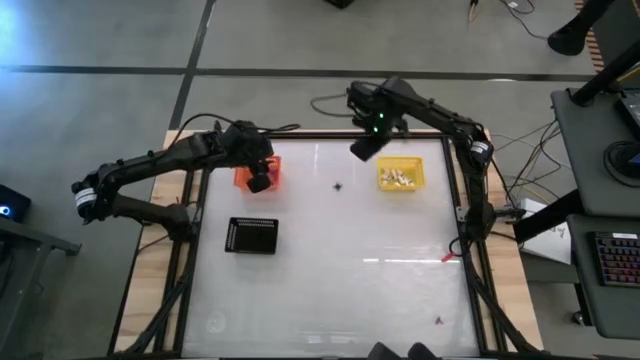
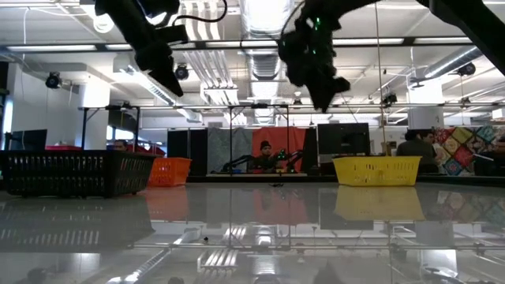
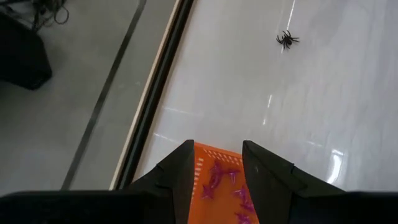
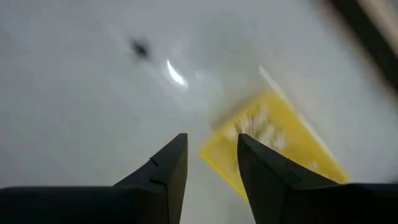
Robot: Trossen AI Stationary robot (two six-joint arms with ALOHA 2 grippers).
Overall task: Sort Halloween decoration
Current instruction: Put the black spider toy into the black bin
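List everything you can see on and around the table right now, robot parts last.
Orange basket: one, orange, far left of the table, purple trinkets inside, partly under the left claw.
Yellow basket: one, yellow, far right of the table, whitish trinkets inside.
Black tray: one, black, left side, nearer than the orange basket.
Spider: one, dark, on the table between the two baskets.
Stray trinket: one, dark, near right corner; kind unclear.
Table: one, glossy white.
People: a few, in the room behind, low view only.
Left claw: dark, open, above the orange basket.
Right claw: dark, open, empty, raised by the yellow basket's far left corner.
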